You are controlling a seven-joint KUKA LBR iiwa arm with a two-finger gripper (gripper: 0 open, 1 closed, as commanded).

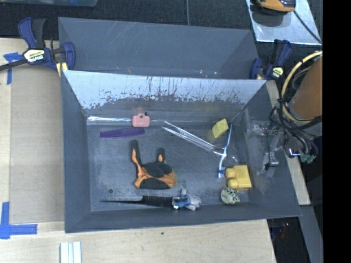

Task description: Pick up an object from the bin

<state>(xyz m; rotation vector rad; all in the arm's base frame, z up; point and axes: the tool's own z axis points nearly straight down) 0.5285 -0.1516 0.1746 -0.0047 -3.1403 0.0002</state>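
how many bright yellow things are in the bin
2. One yellow wedge lies toward the back right. One yellow block sits near the front right, just behind a pale speckled ball. The things lie spread out, so another is unlikely to be hidden.

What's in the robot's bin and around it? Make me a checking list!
Surface: grey metal bin, floor scuffed, far wall streaked.
Job's things: nearest the end effector lie a yellow block, a speckled ball and a blue-and-white brush.
Clutter: yellow chunk, clear stick, pink piece, purple strip, black-and-orange strap, black tool by the near wall.
Grippers: end effector over the bin's right wall.
Cables: black bundle beside the orange cover.
Surroundings: orange-and-black gadget beyond the far right corner.
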